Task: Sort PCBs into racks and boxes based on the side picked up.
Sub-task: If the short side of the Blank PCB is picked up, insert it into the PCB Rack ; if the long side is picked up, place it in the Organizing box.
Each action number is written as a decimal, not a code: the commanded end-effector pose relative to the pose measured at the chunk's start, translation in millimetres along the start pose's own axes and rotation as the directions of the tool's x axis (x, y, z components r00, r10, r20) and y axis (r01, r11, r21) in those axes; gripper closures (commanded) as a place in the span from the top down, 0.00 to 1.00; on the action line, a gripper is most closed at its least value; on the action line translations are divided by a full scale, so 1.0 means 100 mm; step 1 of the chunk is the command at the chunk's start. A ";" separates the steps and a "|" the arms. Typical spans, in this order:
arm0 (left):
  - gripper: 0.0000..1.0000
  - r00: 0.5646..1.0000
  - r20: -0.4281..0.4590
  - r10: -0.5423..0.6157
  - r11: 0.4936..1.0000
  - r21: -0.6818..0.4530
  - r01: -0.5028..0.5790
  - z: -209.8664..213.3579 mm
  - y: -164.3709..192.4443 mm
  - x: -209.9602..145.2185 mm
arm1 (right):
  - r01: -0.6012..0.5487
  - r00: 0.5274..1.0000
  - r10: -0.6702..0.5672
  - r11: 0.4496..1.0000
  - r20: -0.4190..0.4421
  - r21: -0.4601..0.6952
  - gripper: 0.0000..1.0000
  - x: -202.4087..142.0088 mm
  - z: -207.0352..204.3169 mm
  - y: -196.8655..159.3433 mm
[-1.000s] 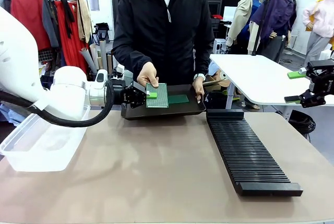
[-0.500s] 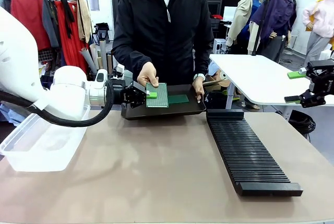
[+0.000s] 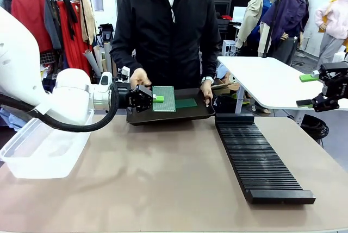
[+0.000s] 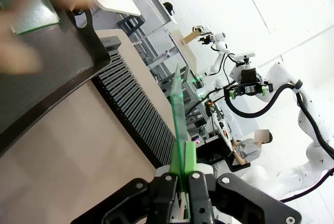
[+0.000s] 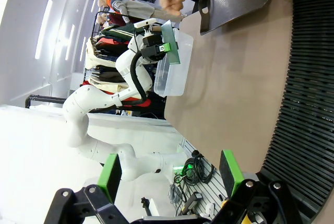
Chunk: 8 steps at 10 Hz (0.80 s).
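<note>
My left gripper (image 3: 154,99) is shut on the left edge of a dotted green PCB (image 3: 165,99), held over the black tray's left half. In the left wrist view the gripper (image 4: 182,174) pinches that PCB (image 4: 179,110) edge-on. A second PCB (image 3: 185,102) lies flat in the tray. The ribbed black rack (image 3: 255,157) lies on the table's right side, and the clear box (image 3: 43,146) sits at the left edge. My right gripper (image 3: 321,88) hangs open and empty at the far right, above the rack's side; in its own view the gripper (image 5: 169,174) stands wide.
A person stands behind the shallow black tray (image 3: 168,114), one hand (image 3: 138,76) just behind my left gripper, the other hand (image 3: 206,89) on the tray's right rim. A white side table (image 3: 261,81) stands at the back right. Bare brown tabletop lies between box and rack.
The person's hand has let go of the PCB and drawn back to the left. My left gripper still holds the board in the same place. The right arm has not moved.
</note>
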<state>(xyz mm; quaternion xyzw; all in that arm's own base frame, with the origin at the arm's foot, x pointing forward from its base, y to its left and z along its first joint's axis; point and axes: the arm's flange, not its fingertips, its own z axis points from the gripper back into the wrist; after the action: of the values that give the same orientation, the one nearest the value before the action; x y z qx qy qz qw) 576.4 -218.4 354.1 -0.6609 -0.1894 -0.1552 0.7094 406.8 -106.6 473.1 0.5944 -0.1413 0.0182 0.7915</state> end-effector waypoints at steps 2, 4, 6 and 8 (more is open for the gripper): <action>0.00 1.000 0.001 -0.013 1.000 0.001 0.013 -0.01 -0.02 0.00 | -0.004 1.000 0.004 1.000 0.007 -0.007 1.00 0.01 -0.01 0.03; 0.00 1.000 0.001 -0.013 1.000 0.001 0.013 -0.01 -0.02 0.00 | -0.004 1.000 0.004 1.000 0.007 -0.007 1.00 0.01 -0.01 0.03; 0.00 1.000 0.000 0.000 1.000 0.000 0.000 0.00 0.00 0.00 | -0.004 1.000 0.004 1.000 0.007 -0.007 1.00 0.01 -0.01 0.03; 0.00 0.998 -0.056 0.023 1.000 -0.007 -0.023 0.09 -0.04 0.04 | -0.004 1.000 0.004 1.000 0.007 -0.007 1.00 0.01 -0.01 0.03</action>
<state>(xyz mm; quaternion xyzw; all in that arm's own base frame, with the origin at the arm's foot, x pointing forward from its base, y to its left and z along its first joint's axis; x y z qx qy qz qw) 575.8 -216.4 353.4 -0.6591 -0.1815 -0.1589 0.7123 406.8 -106.6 473.1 0.5944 -0.1413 0.0182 0.7915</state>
